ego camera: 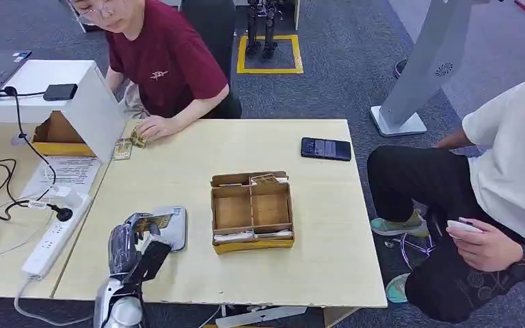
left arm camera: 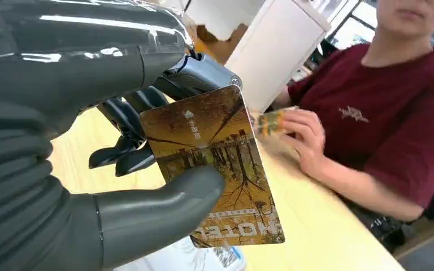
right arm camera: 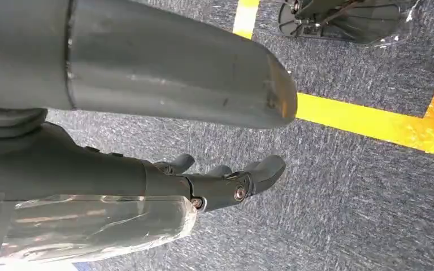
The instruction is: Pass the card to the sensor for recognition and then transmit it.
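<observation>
My left hand (ego camera: 131,239) holds a yellow-brown hotel card (ego camera: 152,221) over the grey sensor pad (ego camera: 175,225) near the table's front left. In the left wrist view the card (left arm camera: 217,161) is pinched between the thumb (left arm camera: 164,206) and the dark fingers (left arm camera: 130,130). My right hand (right arm camera: 215,183) hangs over blue carpet with its fingers apart and nothing in it. A person in a red shirt (ego camera: 167,65) sits at the far side, one hand on a few cards (ego camera: 131,142) on the table.
A brown cardboard box (ego camera: 251,210) with compartments and cards stands mid-table. A black phone (ego camera: 325,148) lies at the far right. A white box (ego camera: 75,96), power strip (ego camera: 53,239) and cables sit left. A seated person (ego camera: 499,198) is at the right.
</observation>
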{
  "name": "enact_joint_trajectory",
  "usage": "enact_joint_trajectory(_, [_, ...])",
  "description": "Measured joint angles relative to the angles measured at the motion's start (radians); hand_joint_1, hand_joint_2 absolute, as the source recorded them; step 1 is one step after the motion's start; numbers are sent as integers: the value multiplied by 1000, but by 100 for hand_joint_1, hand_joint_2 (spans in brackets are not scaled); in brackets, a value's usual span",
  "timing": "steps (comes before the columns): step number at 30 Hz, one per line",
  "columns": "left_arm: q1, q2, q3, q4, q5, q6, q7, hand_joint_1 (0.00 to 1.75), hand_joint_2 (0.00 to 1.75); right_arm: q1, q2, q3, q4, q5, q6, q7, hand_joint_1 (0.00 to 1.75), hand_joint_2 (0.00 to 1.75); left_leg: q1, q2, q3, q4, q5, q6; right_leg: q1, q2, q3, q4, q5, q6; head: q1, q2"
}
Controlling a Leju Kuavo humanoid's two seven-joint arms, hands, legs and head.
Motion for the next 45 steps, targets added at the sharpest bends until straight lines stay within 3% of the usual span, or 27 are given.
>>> enact_joint_trajectory(3, [-6, 0, 0, 0, -4, 19, 7, 175, 175, 0, 1, 0, 0, 5, 0, 2, 0, 0, 0, 0, 0, 0, 0, 0, 0, 0, 0, 0, 0, 0, 0, 0])
enact_joint_trajectory(5, [-10, -1, 0, 2, -46, 69, 14, 175, 175, 0, 2, -1, 0, 14, 0, 3, 0, 0, 0, 0, 0, 0, 0, 0, 0, 0, 0, 0, 0, 0, 0, 0])
enact_joint_trajectory(7, [-10, -3, 3, 1, -200, 137, 47, 175, 175, 0, 3, -1, 0, 25, 2, 3, 0, 0, 0, 0, 0, 0, 0, 0, 0, 0, 0, 0, 0, 0, 0, 0])
enact_joint_trajectory(8, [-10, -9, 19, -2, -315, 154, 45, 175, 175, 0, 3, -1, 0, 31, 4, 3, 0, 0, 0, -1, 0, 0, 0, 0, 0, -1, 0, 0, 0, 0, 0, 0])
enact_joint_trajectory(10, [-14, -25, 47, 8, -389, 146, 8, 175, 175, -1, 4, -2, 0, 34, 5, 2, 0, 0, 0, -1, -1, 0, 0, 0, 0, -1, 0, 0, 0, 0, 0, 0])
enact_joint_trajectory(13, [-26, -33, 51, 42, -163, 74, 13, 175, 175, -3, 6, -12, 0, 41, 5, 0, 0, 0, 0, 0, 0, 0, 0, 0, 0, 0, 0, 0, 0, 0, 0, 0])
enact_joint_trajectory(17, [-42, -30, 50, 65, -78, 32, 68, 175, 175, -3, 6, -25, 0, 49, 8, 0, 0, 0, 0, 0, 0, 0, 0, 0, 0, 0, 0, 0, 0, 0, 0, 0])
enact_joint_trajectory(21, [-52, -31, 50, 84, -14, -30, 72, 175, 175, -4, 6, -34, 0, 58, 14, -5, 0, 0, 0, 0, 0, 0, 0, -1, 0, 0, 0, 0, 0, 0, 0, 0])
enact_joint_trajectory(39, [-68, -31, 50, 103, 15, -65, 78, 175, 175, -4, 6, -50, 0, 65, 14, -6, 0, 0, 0, 0, 0, 0, 0, -1, 0, 0, -1, 0, 0, 0, 0, 0])
enact_joint_trajectory(45, [-71, -32, 50, 104, 87, -149, 78, 175, 175, -4, 6, -53, 0, 69, 14, -8, 0, 0, 0, 0, 0, 0, 0, -1, 0, 0, -1, 0, 1, 0, 0, 0])
